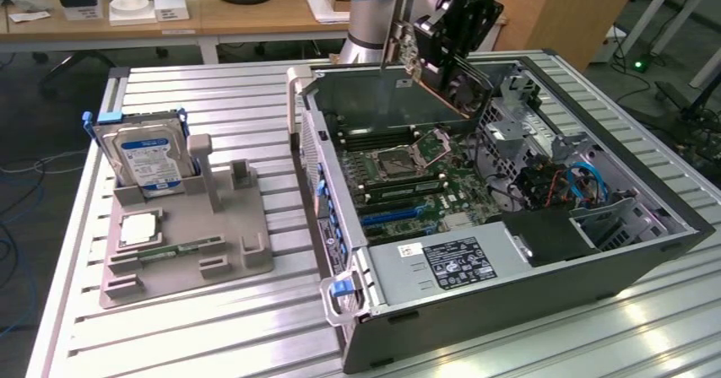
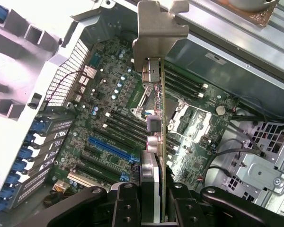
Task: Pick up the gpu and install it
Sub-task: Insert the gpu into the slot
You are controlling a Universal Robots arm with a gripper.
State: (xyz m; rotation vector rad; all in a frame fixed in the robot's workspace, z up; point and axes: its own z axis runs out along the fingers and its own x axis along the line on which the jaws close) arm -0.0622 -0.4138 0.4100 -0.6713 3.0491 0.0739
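My gripper (image 1: 448, 51) is shut on the gpu (image 1: 440, 91), a thin flat card, and holds it tilted in the air over the back of the open computer case (image 1: 507, 264). In the wrist view the gpu (image 2: 161, 123) is edge-on, its silvery bracket (image 2: 157, 28) pointing away from the gripper (image 2: 154, 201), whose dark fingers (image 2: 128, 203) clamp it from both sides. Below it lies the green motherboard (image 2: 104, 109) with a blue slot (image 2: 109, 149) and black slots. The card hangs clear of the board.
A grey fixture (image 1: 192, 234) on the slatted table at the exterior view's left holds an upright hard drive (image 1: 147, 159), a processor (image 1: 138, 229) and a memory stick (image 1: 181, 247). Inside the case are a power supply (image 1: 451, 264), cables (image 1: 563, 184) and metal drive cages (image 2: 255, 170).
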